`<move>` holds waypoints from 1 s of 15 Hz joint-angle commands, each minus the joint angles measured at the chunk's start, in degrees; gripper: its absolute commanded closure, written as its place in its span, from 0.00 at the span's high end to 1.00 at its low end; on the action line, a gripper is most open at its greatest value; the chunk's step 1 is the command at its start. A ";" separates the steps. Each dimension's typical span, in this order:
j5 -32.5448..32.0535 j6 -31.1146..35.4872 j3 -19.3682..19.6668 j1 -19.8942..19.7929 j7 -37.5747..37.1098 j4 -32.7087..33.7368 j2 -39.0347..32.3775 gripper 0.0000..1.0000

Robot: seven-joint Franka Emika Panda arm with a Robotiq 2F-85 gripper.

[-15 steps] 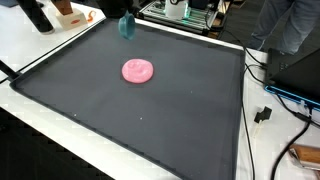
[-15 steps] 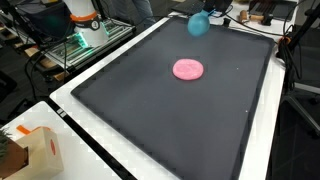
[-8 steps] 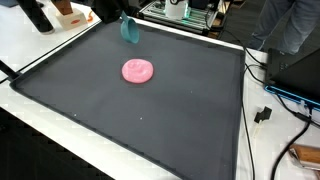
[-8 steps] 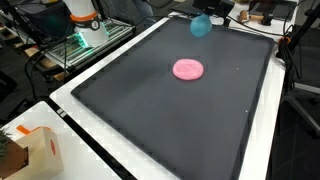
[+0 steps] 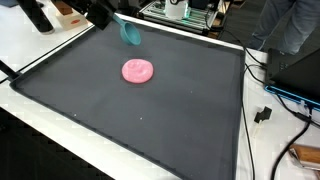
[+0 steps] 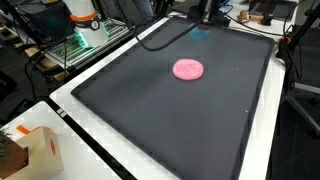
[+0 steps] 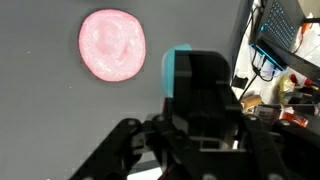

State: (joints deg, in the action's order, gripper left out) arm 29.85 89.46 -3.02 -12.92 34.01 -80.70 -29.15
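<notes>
Teal object [image 5: 130,33] shows in the air above the far edge of the black mat [image 5: 180,120], right at the tip of the gripper [image 7: 200,72], which reaches in from beyond that edge. Only a sliver of teal peeks past the dark gripper body in the wrist view, so I cannot tell whether the fingers are spread or pinching it. Pink disc [image 6: 188,69] lies flat on the mat, near but apart.

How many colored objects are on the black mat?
1: pink disc near the mat's middle; teal object in the air above its far edge, beside the arm, which may hide more.
</notes>
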 commanded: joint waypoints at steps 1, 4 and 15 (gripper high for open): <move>4.98 -1.28 -0.87 -2.93 5.01 0.44 -2.97 0.25; 7.64 -2.15 -0.56 -4.53 8.76 0.14 -4.85 0.25; 12.40 -12.59 0.85 -8.96 18.53 0.84 -10.64 0.25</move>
State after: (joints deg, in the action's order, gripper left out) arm 39.88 80.20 -2.59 -20.65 50.42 -80.92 -37.83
